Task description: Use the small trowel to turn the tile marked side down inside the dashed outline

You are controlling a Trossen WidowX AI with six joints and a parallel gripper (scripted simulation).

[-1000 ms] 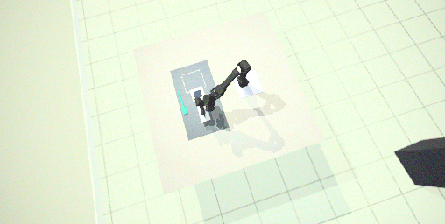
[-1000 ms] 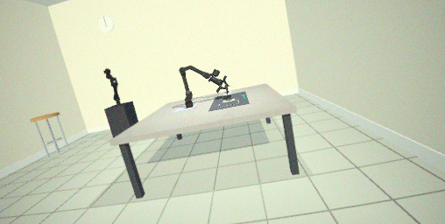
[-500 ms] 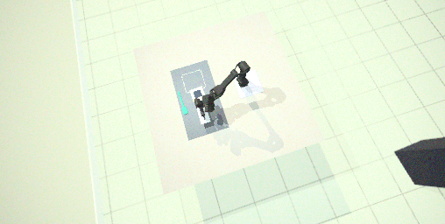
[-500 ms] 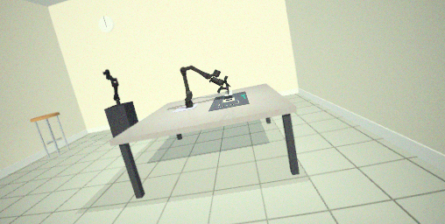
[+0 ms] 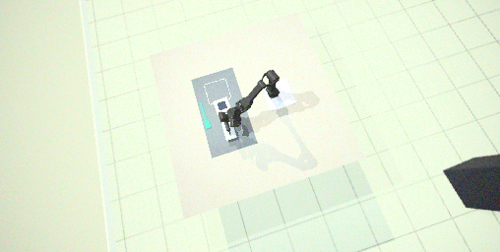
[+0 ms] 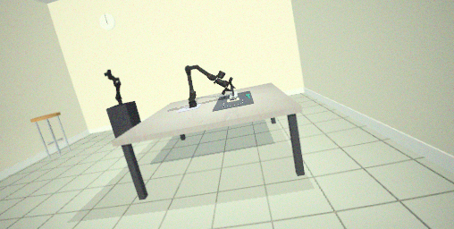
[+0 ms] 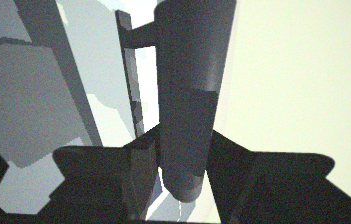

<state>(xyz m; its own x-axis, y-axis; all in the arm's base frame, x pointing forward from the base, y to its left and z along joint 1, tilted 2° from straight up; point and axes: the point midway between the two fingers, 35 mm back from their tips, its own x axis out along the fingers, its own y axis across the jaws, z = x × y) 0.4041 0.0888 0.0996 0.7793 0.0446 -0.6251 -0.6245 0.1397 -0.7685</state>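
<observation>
My gripper is over the mat, shut on the dark round handle of the trowel. The trowel's blade cannot be told apart. A white piece with a dark square, which looks like the tile with its marked side up, lies on the grey mat just below the dashed outline. A longer white strip runs on from it under the gripper; where one ends and the other begins is unclear. The wrist view shows pale and grey surfaces beyond the handle.
A teal flat tool lies along the mat's far side from the arm base. The arm's base stands on a white plate on the table. A black pedestal with another arm stands beyond the table.
</observation>
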